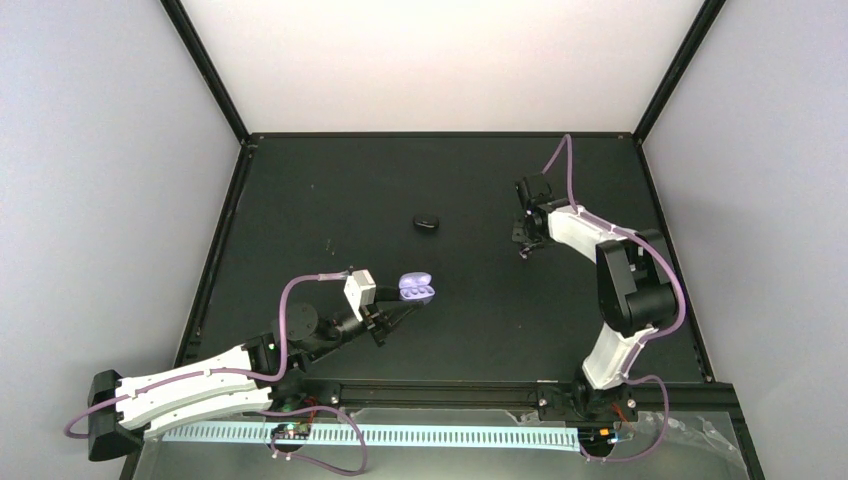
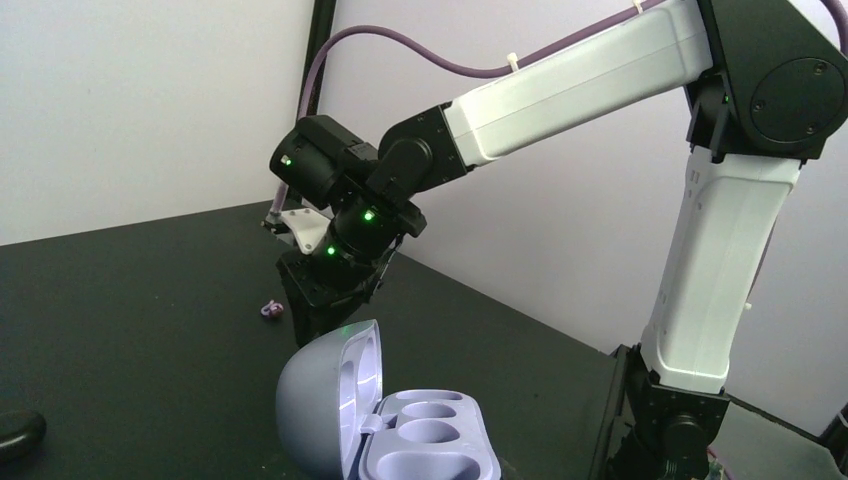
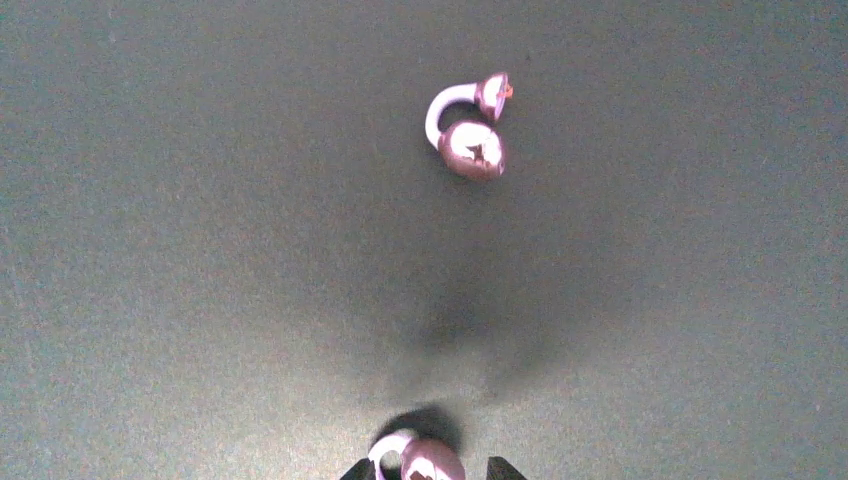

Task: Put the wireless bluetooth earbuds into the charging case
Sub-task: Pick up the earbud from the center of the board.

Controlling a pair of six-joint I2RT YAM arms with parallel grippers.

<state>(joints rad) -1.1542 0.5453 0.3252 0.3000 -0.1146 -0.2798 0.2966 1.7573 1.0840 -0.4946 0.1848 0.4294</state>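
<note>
The case (image 1: pixel 417 290) is open, well apart from the earbuds, at the tip of the left gripper (image 1: pixel 398 308). The gripper seems to be closed on the lower half of the case, though its fingers do not show in its own camera. Both sockets are empty, and the lid stands up behind them.

The right gripper (image 1: pixel 524 243) is low over the table (image 1: pixel 330 190), on the far right side. The near earbud (image 3: pixel 425 462) sits between its fingertips, which stand narrow, one on each side. I cannot tell if they already press the earbud or only frame it. The far earbud (image 3: pixel 470 145) lies free on the table, a little beyond. A dark oval thing (image 1: pixel 426 222) lies between the two arms and is not touched.

I judge that each earbud is very light, hard and glossy, so it can easily slip or jump out of a pinch. Its thin curved hook looks flexible and is a bad place to grip. It is better to take the round body across its widest part, with gentle force. The case is stiff and smooth; holding the base keeps the sockets free.
</note>
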